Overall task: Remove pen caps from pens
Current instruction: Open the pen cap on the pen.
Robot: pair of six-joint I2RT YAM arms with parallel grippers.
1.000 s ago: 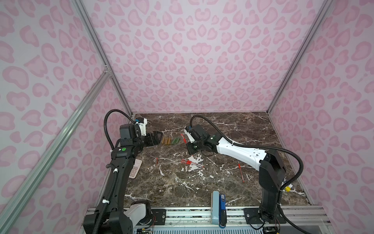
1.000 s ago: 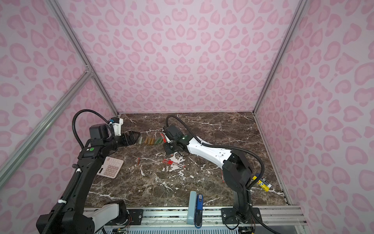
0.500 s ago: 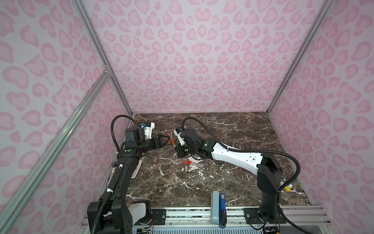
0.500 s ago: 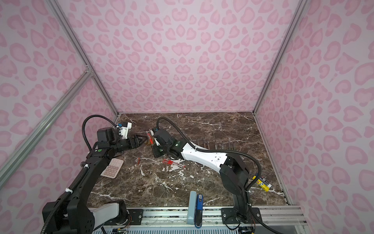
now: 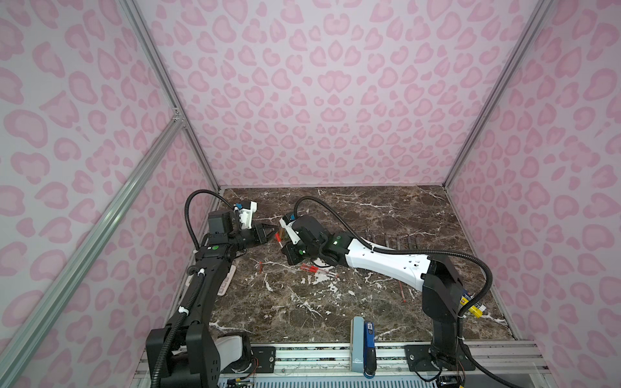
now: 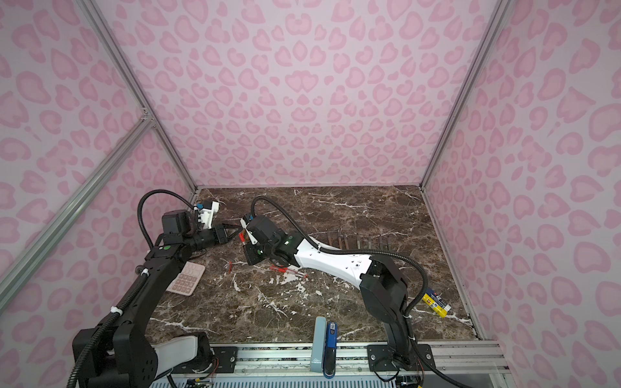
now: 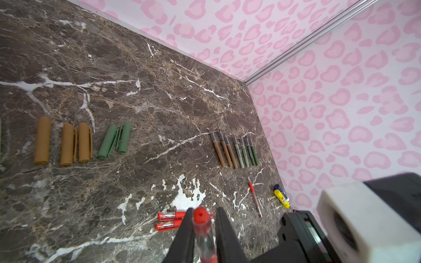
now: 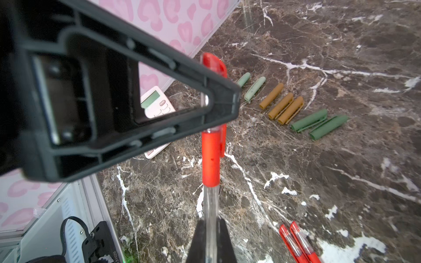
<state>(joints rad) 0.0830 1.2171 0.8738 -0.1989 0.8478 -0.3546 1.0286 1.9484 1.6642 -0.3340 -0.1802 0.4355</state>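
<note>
A: Two grippers on one pen?
B: Yes; the right gripper [image 8: 210, 224] is clamped on the clear barrel of the held pen [image 8: 210, 200], and the left gripper [image 7: 204, 210] is closed on its red cap [image 7: 200, 215], one finger at each side; the cap is on the pen, and the pen hangs above the marble table [image 7: 136, 91], toward its back left part.
A: Where are the loose caps?
B: In a row on the marble near the held pen; two pale green caps [image 8: 255, 87], then three tan caps [image 7: 68, 143], then two dark green caps [image 7: 114, 141], all lying flat and side by side.
A: And the bare pens?
B: Seven uncapped pens [image 7: 234, 150] lie in a tight row well apart from the caps, toward the right; three tan-brown, four green, tips toward the back wall.
A: Anything with a cap on?
B: Two capped red pens [image 7: 169, 219] lie touching each other on the marble, near the grippers; a thin red pen [image 7: 255, 198] lies alone near the yellow-and-blue box [image 7: 282, 198], and whether it is capped I cannot tell; a pink calculator [image 8: 155, 100] sits by the left wall.
</note>
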